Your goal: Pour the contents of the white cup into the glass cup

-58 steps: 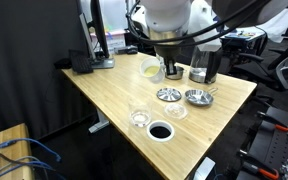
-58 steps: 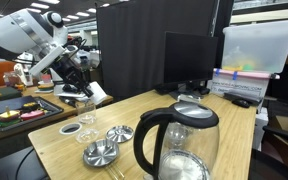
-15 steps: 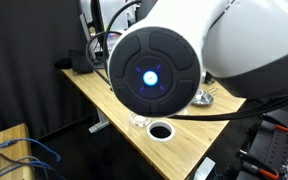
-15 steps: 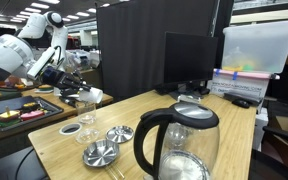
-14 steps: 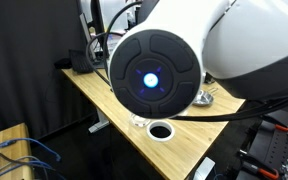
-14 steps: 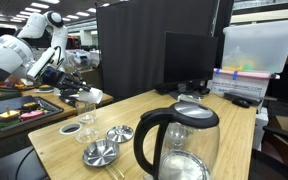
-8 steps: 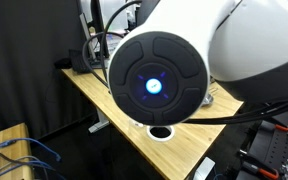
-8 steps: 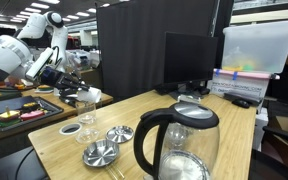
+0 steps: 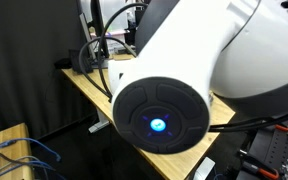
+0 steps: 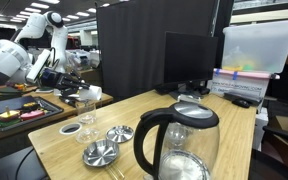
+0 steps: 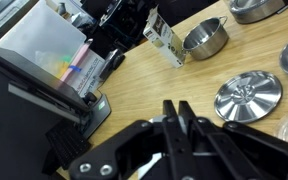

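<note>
Bare wooden table (image 10: 144, 108) lies open between metal bowls (image 10: 101, 153) and monitor (image 10: 191, 62), tall glass kettle (image 10: 179, 145) blocks the near corner, glass cup (image 10: 87, 124) stands close beside the bowls, small metal cup (image 11: 206, 38) sits clear on bare wood in the wrist view, arm housing (image 9: 174, 90) fills an exterior view.

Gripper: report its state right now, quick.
Gripper: nearly closed, holding the white cup. In an exterior view the white cup sits at its tip.
</note>
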Robot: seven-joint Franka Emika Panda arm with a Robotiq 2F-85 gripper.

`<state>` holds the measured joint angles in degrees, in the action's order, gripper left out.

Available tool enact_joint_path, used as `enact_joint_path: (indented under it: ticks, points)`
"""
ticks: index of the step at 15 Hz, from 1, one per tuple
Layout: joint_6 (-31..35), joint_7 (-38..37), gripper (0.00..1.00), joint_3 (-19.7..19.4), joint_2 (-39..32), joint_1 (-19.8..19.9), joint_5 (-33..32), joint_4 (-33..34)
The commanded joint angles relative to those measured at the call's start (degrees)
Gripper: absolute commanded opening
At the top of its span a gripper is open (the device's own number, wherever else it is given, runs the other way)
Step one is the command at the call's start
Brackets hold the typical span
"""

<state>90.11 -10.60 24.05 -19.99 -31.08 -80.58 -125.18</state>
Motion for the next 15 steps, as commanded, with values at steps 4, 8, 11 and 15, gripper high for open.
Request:
enact_joint_path:
  ticks: [4,8,11,15]
  points:
    - [-5.2,-3.4,0.02,-0.2,-4.0,-0.6,-5.2,2.1]
    - [-7.3,-4.7,0.02,-0.6,-5.3,-0.5,-8.2,2.4]
    - [-8.6,-5.4,0.02,-0.4,-6.0,-0.5,-9.2,2.7]
    - [-9.8,-5.9,0.02,-0.4,-6.4,-0.5,-9.5,2.8]
